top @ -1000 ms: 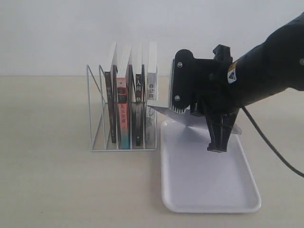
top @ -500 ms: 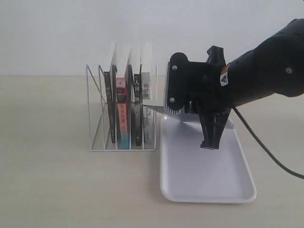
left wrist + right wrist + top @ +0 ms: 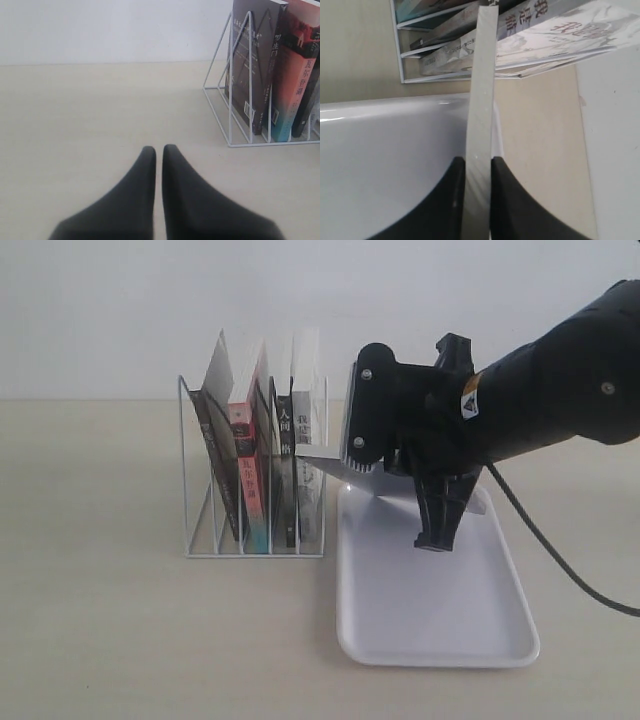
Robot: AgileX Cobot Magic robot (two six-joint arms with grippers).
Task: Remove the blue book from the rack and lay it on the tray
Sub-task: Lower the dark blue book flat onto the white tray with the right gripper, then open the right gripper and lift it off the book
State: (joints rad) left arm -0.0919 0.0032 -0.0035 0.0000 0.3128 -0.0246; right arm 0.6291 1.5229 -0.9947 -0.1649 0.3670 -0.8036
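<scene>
My right gripper [image 3: 478, 160] is shut on the blue book [image 3: 481, 100], which shows only its pale page edge here. In the exterior view the right gripper [image 3: 436, 536] hangs over the white tray [image 3: 430, 615], and the blue book [image 3: 318, 457] pokes out as a thin tilted wedge whose corner touches the books in the white wire rack [image 3: 192, 475]. The tray [image 3: 380, 150] lies beside the rack [image 3: 397, 50]. My left gripper [image 3: 158, 148] is shut on nothing, low over the bare table and well short of the rack [image 3: 235, 110].
Several books stay in the rack: a dark one [image 3: 213, 445] leaning left, a red-and-teal one [image 3: 250, 485], a black-spined one [image 3: 287, 465] and a pale one [image 3: 310, 430]. A black cable [image 3: 560, 550] trails from the right arm. A white wall stands behind the table.
The right gripper and its book have shifted slightly left against the rack. The two leftmost books have tipped over to the left, and the rack and tray have slid a little left.
</scene>
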